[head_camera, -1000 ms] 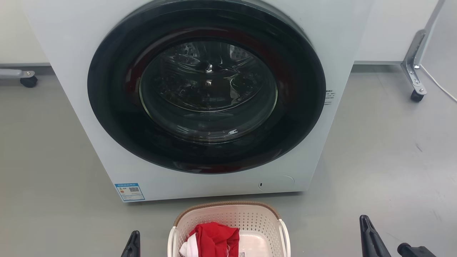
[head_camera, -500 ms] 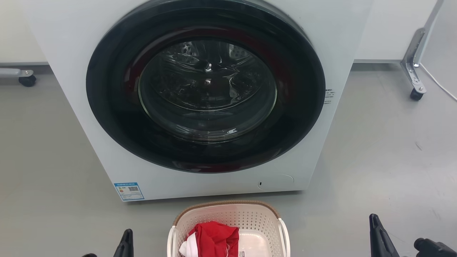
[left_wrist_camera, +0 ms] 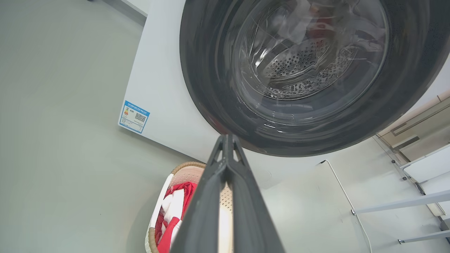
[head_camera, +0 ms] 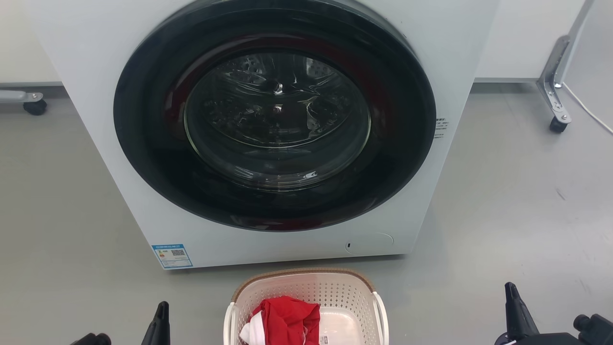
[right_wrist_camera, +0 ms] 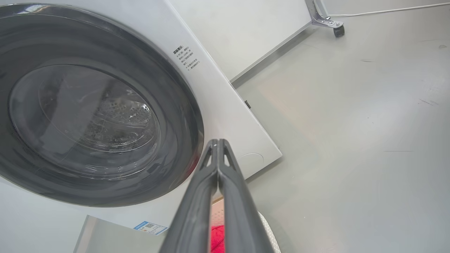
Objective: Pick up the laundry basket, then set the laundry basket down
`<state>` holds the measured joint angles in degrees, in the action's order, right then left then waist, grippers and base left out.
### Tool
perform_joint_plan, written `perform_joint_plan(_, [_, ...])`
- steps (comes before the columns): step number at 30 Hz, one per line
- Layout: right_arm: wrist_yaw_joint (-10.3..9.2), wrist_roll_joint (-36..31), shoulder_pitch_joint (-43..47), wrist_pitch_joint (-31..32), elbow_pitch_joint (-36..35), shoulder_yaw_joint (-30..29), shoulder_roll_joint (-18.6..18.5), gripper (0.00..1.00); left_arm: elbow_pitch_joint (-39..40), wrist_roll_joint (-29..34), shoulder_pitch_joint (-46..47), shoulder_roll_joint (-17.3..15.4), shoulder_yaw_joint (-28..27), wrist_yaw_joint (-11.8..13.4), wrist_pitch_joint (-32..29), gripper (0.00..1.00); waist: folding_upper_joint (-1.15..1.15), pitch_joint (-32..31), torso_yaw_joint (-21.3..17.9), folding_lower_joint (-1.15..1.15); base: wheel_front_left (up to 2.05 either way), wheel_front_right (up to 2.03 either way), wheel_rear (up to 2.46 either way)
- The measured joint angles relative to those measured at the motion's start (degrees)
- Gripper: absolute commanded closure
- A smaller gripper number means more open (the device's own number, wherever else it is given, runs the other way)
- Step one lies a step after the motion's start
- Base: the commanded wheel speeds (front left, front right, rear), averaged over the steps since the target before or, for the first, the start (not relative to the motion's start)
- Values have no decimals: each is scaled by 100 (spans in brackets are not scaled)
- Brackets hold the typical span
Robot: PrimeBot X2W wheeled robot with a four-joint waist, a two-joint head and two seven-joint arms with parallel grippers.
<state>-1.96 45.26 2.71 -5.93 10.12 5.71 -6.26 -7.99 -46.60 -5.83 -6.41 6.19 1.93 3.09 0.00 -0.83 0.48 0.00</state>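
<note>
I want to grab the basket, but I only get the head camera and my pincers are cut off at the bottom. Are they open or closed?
Observer: The left wrist camera shows the left pincer shut, its two tips pressed together.
Operator: Okay! What about the other one?
Observer: The right wrist camera shows the right pincer shut as well, with its tips meeting.

White washer [head_camera: 275, 115], grey floor [head_camera: 503, 201], red garment [head_camera: 287, 316]
</note>
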Motion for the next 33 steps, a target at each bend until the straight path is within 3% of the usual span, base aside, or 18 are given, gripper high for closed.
perform_joint_plan(33, [480, 2530, -391, 694, 381, -734, 203, 100, -485, -2455, 521, 216, -612, -485, -520, 100, 0, 52, -26, 0, 0, 0, 0])
